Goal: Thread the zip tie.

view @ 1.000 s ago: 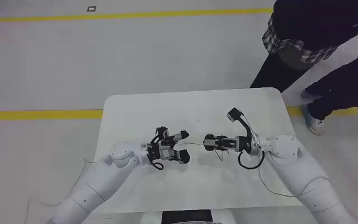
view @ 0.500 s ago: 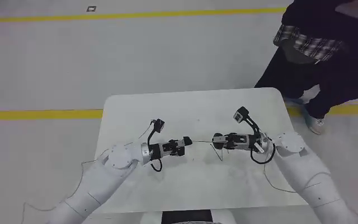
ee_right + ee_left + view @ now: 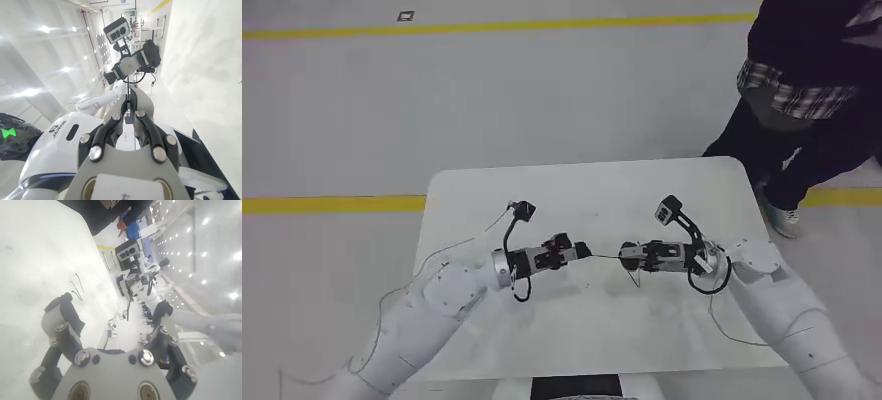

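Zip tie (image 3: 602, 257) level, running left-right, free end toward wide left pincer (image 3: 577, 250), right pincer (image 3: 626, 255) clamping it

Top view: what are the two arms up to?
The right gripper is shut on a zip tie, holding it above the white table with its free end toward the left gripper, which is open and faces it closely. Nothing looks threaded yet. A few spare ties lie on the table.
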Available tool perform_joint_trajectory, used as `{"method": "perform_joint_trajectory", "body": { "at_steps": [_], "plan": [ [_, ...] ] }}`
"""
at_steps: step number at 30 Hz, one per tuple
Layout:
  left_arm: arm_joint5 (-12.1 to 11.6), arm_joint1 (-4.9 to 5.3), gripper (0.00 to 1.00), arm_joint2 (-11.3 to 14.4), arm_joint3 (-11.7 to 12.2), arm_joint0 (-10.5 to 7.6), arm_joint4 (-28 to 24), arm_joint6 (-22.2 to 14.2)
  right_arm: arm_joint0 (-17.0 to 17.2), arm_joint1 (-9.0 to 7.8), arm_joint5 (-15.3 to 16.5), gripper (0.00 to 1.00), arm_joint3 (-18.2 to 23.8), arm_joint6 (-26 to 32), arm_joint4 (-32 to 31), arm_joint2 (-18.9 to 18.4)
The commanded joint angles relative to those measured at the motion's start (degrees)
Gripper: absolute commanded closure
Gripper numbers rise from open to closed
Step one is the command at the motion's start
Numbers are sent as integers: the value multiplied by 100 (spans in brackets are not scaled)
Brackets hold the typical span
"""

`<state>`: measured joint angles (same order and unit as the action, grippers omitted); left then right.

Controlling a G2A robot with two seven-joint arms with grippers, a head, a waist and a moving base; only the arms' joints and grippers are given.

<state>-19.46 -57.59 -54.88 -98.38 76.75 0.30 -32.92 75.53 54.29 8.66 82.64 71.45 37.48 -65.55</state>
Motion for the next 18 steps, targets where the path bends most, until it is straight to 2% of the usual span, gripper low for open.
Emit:
{"method": "perform_joint_trajectory", "body": {
  "at_steps": [1, 2, 11, 14, 16, 18],
  "plan": [
    [-2, 23, 0, 31, -167, 24, 621, 145, -29, 13, -66, 100, -61, 82, 89, 35],
    [-2, 36, 0, 26, -141, 26, 850, 234, -42, 20, -139, 100, -103, 127, 125, 65],
    [-2, 35, 0, 27, -150, 21, 873, 251, -97, 30, -181, 100, -163, 125, 118, 82],
    [-2, 24, 0, 149, -356, -60, 955, 221, -56, 40, -226, 100, -133, -15, 107, 109],
    [-2, 54, 0, 201, -382, -148, 1507, 195, -46, 46, -292, 100, -138, -19, 119, 125],
    [-2, 69, 0, 302, -441, -181, 1761, 304, -55, 52, -365, 100, -195, 68, 186, 139]
  ]
}}
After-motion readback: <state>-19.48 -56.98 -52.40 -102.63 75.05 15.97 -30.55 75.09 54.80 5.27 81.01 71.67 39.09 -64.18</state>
